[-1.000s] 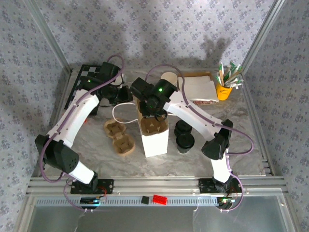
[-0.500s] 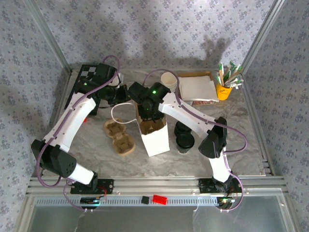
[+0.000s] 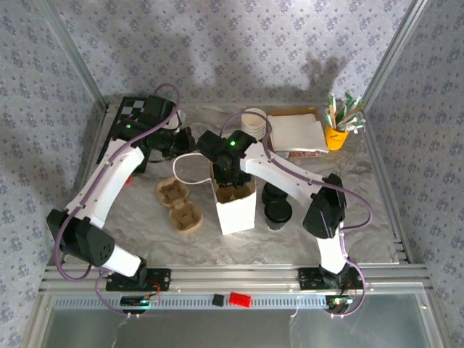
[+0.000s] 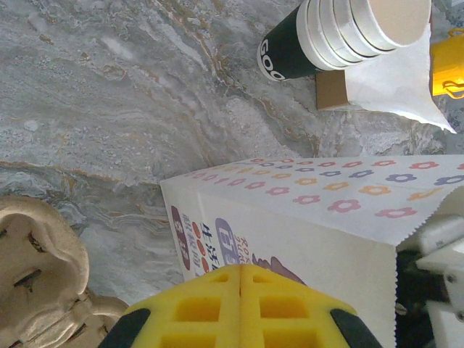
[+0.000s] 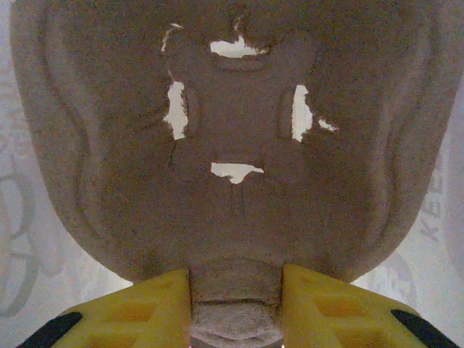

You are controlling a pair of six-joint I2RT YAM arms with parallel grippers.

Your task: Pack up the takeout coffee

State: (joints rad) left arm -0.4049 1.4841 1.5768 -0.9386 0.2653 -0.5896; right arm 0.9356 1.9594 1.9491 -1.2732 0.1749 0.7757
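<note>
Two takeout coffees stand upright on the counter (image 3: 362, 217), just right of the white bag (image 3: 234, 210). My right fingers (image 5: 145, 304) (nearer arm, coffees to their near right) pinch the cup carrier (image 5: 232, 130) in the bag's mouth; left fingers (image 4: 206, 304) beyond, pressed together.

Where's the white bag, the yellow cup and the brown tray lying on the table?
white bag (image 3: 235, 216): top view, on its white front side.
yellow cup (image 3: 334, 137): top view, on its side wall.
brown tray (image 3: 185, 217): top view, on its nearer cup hole.
</note>
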